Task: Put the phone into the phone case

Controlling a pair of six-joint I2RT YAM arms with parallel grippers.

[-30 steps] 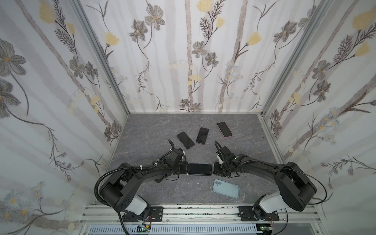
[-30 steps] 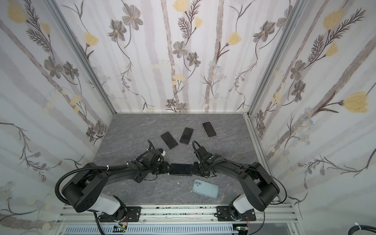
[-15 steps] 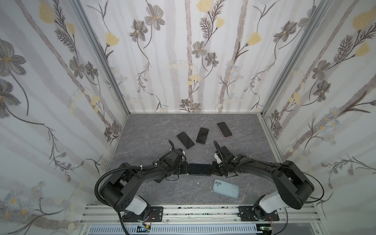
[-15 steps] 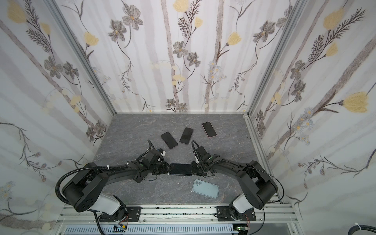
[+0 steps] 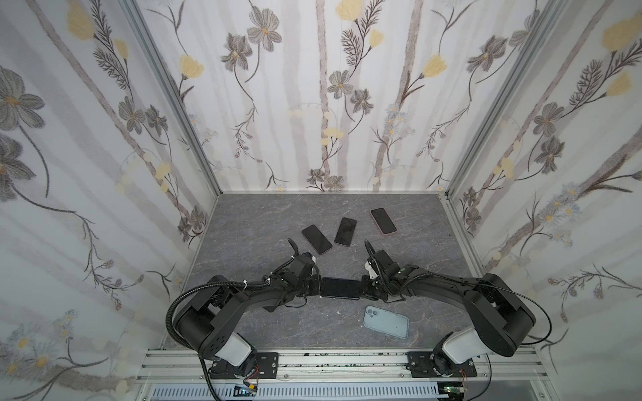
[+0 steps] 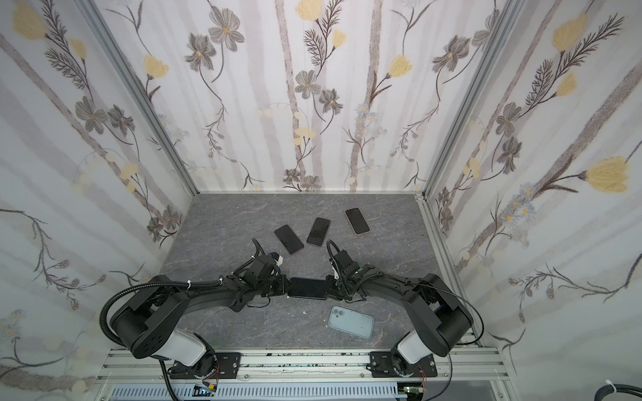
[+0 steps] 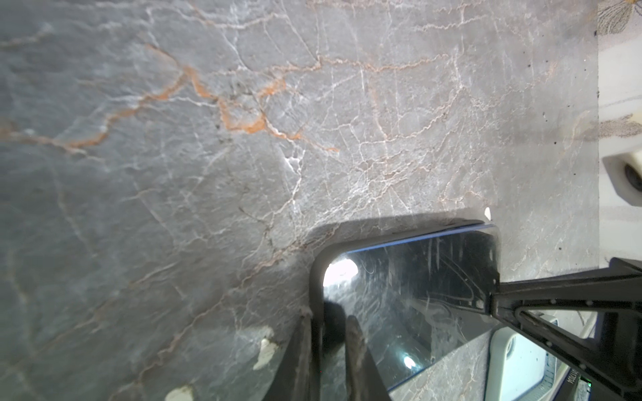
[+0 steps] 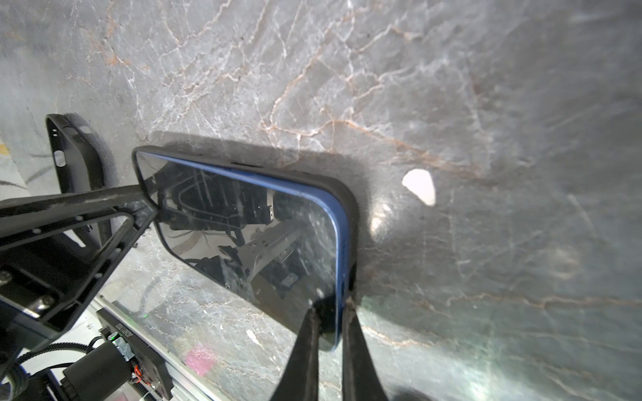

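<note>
Phone: the phone (image 5: 339,288) lies screen up at the front middle of the table (image 5: 264,225), spanning the gap between the two arms.
Phone case: the black phone case (image 8: 351,215) wraps the end and the long edge away from the robot. The phone's blue side stands proud of that rim, so it looks only partly seated.
Left gripper: the left gripper (image 7: 328,336) is narrow, nipped over one short end, one finger outside the case rim and one on the glass.
Right gripper: the right gripper (image 8: 330,316) is pinched shut on the opposite short end, at the blue edge.
Step in hand: judged to be pressing the phone home into the case.
Doing it well: keep both ends level, push straight down near the corners, and work the proud edge under the lip. Squeezing harder risks the glass skating out of the pinch.
Long axis: it runs left to right, roughly parallel to the front rail, one end toward each arm.
Heading: which end is the phone's top cannot be told.
Nearby: a pale blue case (image 5: 385,321) lies back up just in front. Spare phones (image 5: 345,232) lie well behind.
</note>
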